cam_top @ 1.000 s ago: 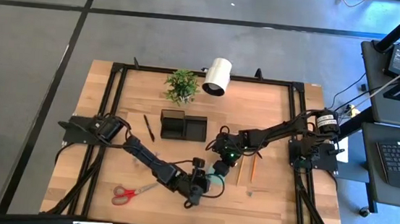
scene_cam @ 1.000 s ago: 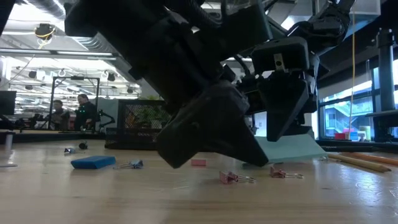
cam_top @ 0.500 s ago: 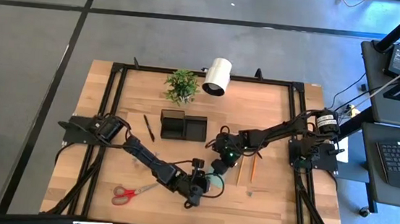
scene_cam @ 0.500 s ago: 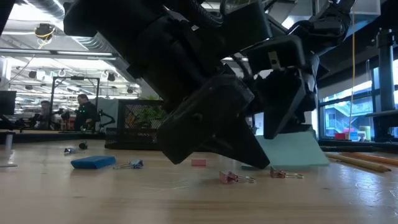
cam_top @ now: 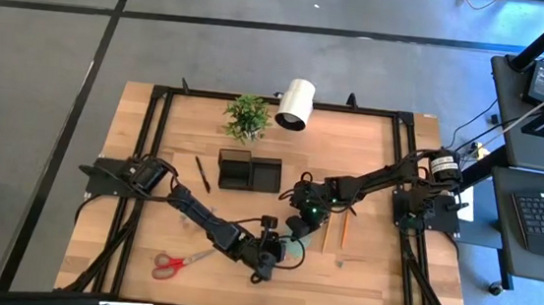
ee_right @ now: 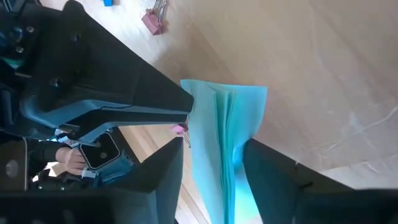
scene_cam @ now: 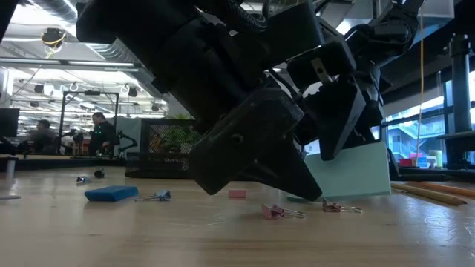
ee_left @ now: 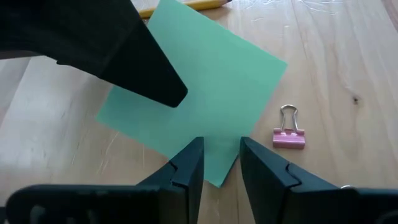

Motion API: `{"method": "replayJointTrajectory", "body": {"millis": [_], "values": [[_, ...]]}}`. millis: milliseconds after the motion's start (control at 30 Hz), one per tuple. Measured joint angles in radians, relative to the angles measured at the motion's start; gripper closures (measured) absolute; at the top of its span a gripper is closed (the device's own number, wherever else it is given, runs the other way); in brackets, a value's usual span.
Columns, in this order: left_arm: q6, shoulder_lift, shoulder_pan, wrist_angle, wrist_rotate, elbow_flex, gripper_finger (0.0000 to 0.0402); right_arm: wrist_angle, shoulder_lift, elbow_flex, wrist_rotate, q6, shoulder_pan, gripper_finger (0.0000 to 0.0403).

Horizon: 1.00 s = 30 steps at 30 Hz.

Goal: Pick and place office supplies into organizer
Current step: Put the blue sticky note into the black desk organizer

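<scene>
Right gripper (ee_right: 211,180) fingers clamped the teal note pad (ee_right: 224,137), tilted up. Left gripper (ee_left: 217,163) fingers were around its corner.

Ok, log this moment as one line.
right gripper: gripping note pad, tilted up | left gripper: at pad corner | organizer: no pad yet

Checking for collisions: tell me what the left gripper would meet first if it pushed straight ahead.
The left gripper points at the pale teal square note pad, whose corner sits between its fingers. It would meet the pad first, then probably the right gripper's dark finger; depth is unclear.
</scene>
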Motion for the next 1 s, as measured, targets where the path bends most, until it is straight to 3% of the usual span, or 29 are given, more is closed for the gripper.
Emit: {"method": "replayJointTrajectory", "body": {"millis": [367,667,1000], "values": [[0.0,0.0,0.0,0.0,-0.001,0.0,0.0304,0.001,0.0,0.0,0.0,-0.026,0.0,0.0327],[0.0,0.0,0.0,0.0,0.0,-0.001,0.0304,0.002,0.0,0.001,0.0,-0.04,0.0,0.0363],[-0.017,-0.081,0.0,-0.179,0.167,-0.002,0.0304,0.073,-0.007,0.001,-0.12,-0.061,-0.008,0.0382]]}}
